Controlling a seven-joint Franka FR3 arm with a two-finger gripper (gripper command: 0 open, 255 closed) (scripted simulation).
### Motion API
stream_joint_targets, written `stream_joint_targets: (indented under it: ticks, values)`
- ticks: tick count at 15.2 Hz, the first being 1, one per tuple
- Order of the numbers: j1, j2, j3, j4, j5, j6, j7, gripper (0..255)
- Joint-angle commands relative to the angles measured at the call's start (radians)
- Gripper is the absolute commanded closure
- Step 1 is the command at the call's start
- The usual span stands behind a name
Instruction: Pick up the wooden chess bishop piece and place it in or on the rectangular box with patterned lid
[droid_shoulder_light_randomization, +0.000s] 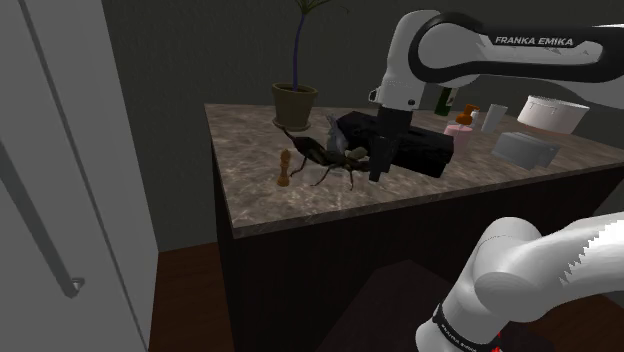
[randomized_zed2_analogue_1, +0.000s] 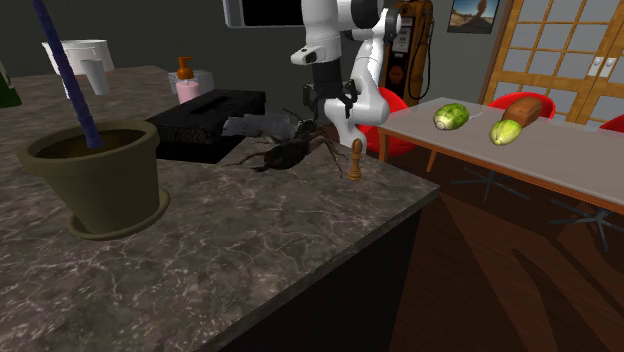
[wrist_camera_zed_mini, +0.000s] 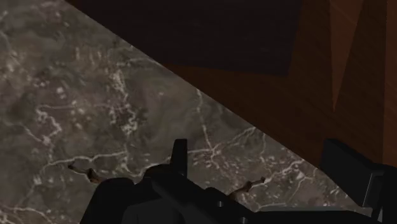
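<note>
1. Marble counter (droid_shoulder_light_randomization: 262, 205) bore all items.
2. Black rectangular box (droid_shoulder_light_randomization: 425, 152) lay just beside gripper.
3. Gripper (droid_shoulder_light_randomization: 377, 174) hung low over dark insect figure (droid_shoulder_light_randomization: 325, 155), fingers spread.
4. Brown bishop (droid_shoulder_light_randomization: 286, 168) stood upright near counter edge, apart from gripper, toward shoulder view's left.

On the counter (droid_shoulder_light_randomization: 300, 205), the insect figure (droid_shoulder_light_randomization: 322, 155) lies between the bishop (droid_shoulder_light_randomization: 286, 168) and the box (droid_shoulder_light_randomization: 420, 150).

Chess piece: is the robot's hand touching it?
Apart. In the shoulder view the gripper hangs to the right of the chess piece, with the dark bug figure between them.
</note>
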Motion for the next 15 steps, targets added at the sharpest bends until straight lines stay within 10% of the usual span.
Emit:
stream_joint_targets:
  ticks: [1,15]
  values:
    - [0.000,0.000,0.000,0.000,0.000,0.000,0.000,0]
    - [0.083,0.350,0.158,0.275,0.006,0.289,0.069,0]
